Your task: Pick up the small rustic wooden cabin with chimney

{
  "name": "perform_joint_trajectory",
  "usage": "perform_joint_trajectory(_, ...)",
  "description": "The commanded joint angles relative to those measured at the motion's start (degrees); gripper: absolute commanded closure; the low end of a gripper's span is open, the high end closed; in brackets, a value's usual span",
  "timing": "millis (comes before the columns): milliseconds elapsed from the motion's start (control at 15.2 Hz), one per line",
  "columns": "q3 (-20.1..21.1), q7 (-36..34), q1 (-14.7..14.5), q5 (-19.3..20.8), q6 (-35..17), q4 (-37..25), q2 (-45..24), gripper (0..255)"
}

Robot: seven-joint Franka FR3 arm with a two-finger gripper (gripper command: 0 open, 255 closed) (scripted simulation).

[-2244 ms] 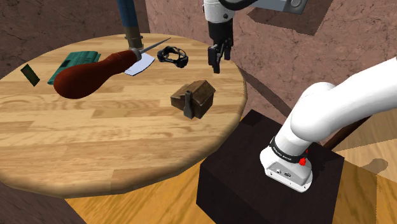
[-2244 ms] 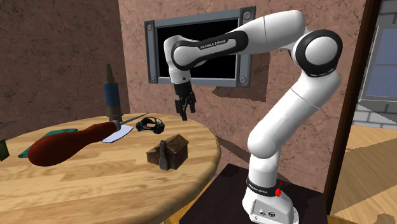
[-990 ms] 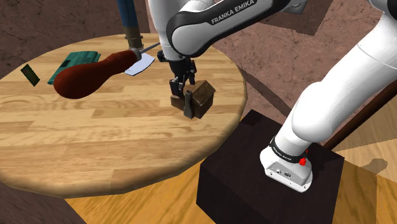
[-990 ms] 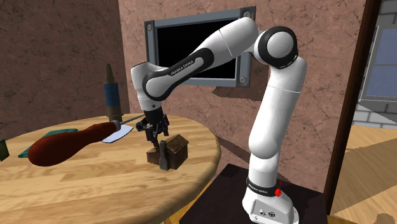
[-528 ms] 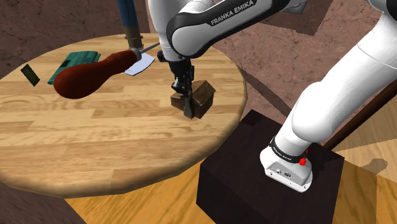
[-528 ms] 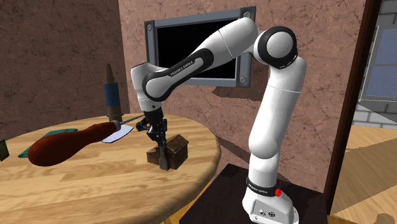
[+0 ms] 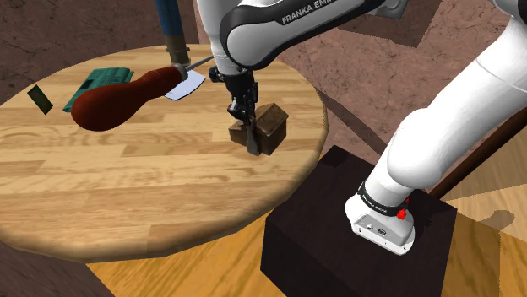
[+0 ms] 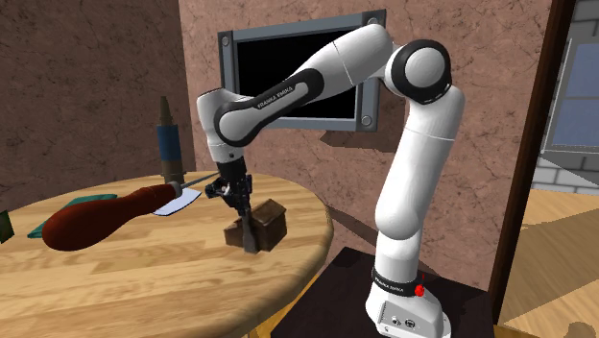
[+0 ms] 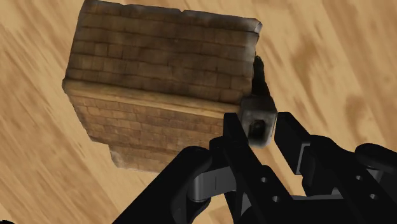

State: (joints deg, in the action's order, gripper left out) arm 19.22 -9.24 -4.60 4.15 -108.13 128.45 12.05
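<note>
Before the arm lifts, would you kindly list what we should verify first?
1. Pincer straddles the chimney: ok.
2. Fingers touch the chimney on both sides: ok.
3. Cabin off the round table: cannot tell.
4. Grip near the cabin's middle: not ok, it sits at one edge, so tilting seems likely.
5. Red-handled tool apart from the cabin: ok.

Fingers (image 9: 287, 141) now around the chimney (image 9: 257, 119), cabin (image 9: 162, 70) slightly higher.
</note>
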Motion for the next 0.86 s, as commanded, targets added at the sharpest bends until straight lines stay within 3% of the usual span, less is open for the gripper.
perform_joint_trajectory(0, -0.08, 0.26, 0.00, -0.12, 1.50, -1.15, 0.41, 255)
perform_joint_trajectory(792, -0.49, 1.51, 0.06, -0.58, 9.28, -7.44, 2.06, 255)
